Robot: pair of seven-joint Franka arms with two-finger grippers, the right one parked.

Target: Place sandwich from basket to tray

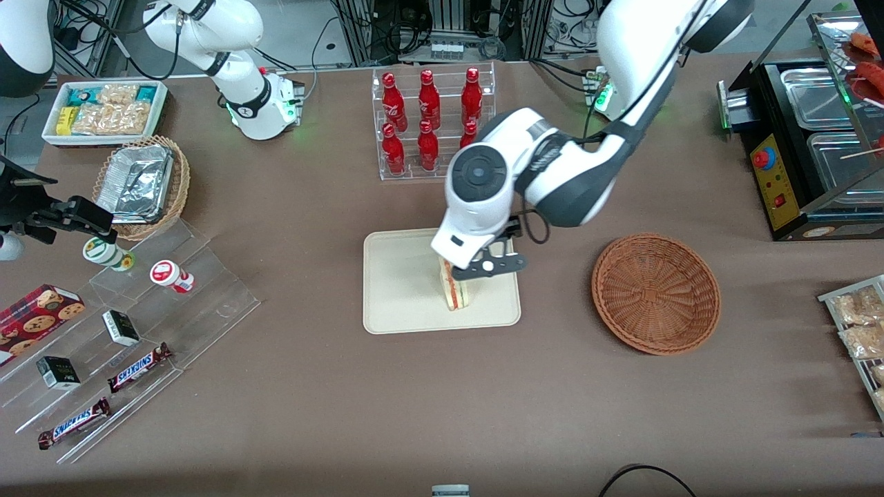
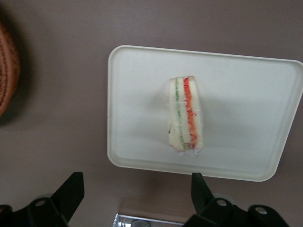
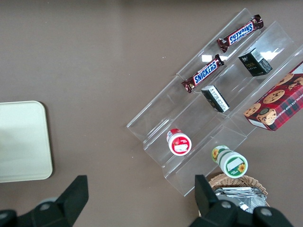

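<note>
The sandwich (image 1: pixel 456 290) stands on its edge on the tray (image 1: pixel 400 290), its red and green filling stripes facing up toward my wrist camera. It sits near the middle of the tray, slightly toward the working arm's end of the table; in the front view its upper part is covered by my wrist. From my wrist view the sandwich (image 2: pixel 185 115) rests clear of the rim, with bare cream tray (image 2: pixel 137 99) all round it.

My gripper (image 2: pixel 137 196) hangs above the tray, released: the two dark fingers (image 2: pixel 71 191) stand wide apart and nothing is between them; the sandwich lies well below them, untouched. In the front view my gripper (image 1: pixel 483 266) is over the tray corner area just above the sandwich.

The tray lies flat near the middle of the worktop (image 1: pixel 311 386). The reddish-brown basket (image 1: pixel 656 293) sits on the worktop toward the working arm's end, well apart from the tray, with nothing in it. Farther from the front camera than the tray, a clear rack holds red bottles (image 1: pixel 428 117). Toward the parked arm's end, clear stepped shelves (image 1: pixel 173 304) carry chocolate bars (image 1: pixel 138 367), small boxes and two little pots.
</note>
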